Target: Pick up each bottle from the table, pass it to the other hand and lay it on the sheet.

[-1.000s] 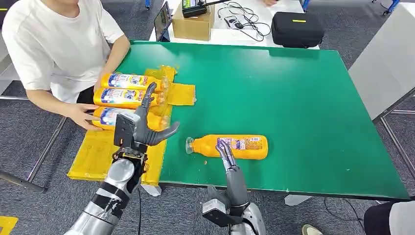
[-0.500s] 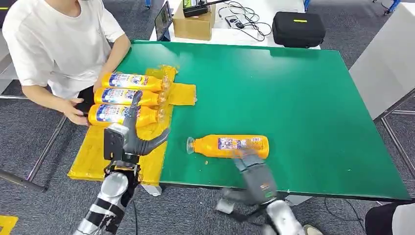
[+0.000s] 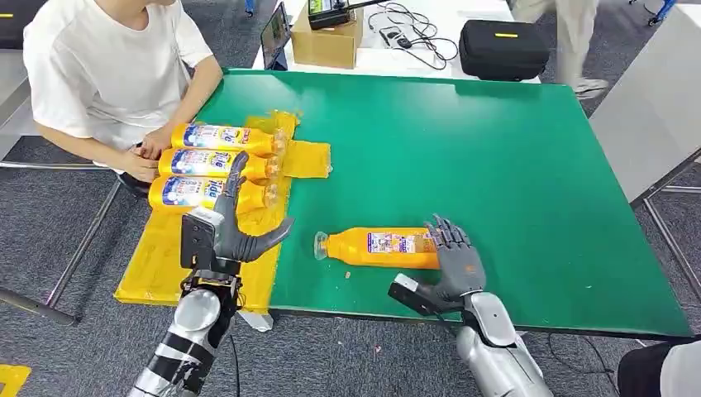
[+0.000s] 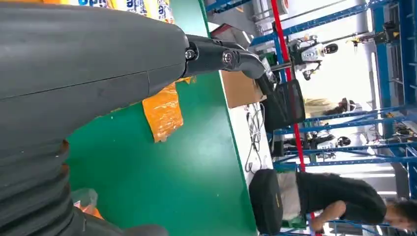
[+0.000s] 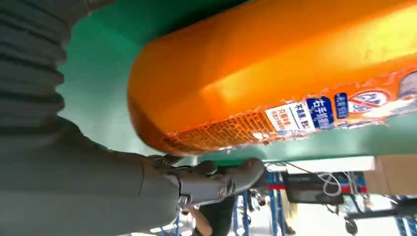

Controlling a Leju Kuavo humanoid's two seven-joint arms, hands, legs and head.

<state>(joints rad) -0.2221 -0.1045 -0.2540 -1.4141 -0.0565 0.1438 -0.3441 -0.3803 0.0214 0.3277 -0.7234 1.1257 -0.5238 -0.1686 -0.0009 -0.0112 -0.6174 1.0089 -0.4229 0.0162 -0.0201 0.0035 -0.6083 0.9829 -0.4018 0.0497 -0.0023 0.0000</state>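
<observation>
So on my feed the orange plastic bottle with the blue-and-white label (image 3: 384,247) is lying on its side on the green counter (image 3: 496,165), near the front edge, neck pointing toward the crinkled yellow plastic sheet (image 3: 165,256) that covers the counter's left end. My right robot hand (image 3: 453,260) sits at the bottle's base end with its fingers (image 3: 445,234) spread out; the right wrist camera has the bottle's bottom right up against the palm with a finger below it in the view, but nothing is wrapped around it, so I'd call that hand apart and not gripping. The left robot hand (image 3: 227,227) hangs over the sheet's near part, fingers apart and empty, one finger pointing up toward the three matching orange bottles (image 3: 215,164) lying side by side on the sheet. A person in a white t-shirt (image 3: 107,66) sits at that end with a hand on those bottles. Behind the counter there's a white table with a cardboard box (image 3: 326,37), some cables and a black zip case (image 3: 503,50).
</observation>
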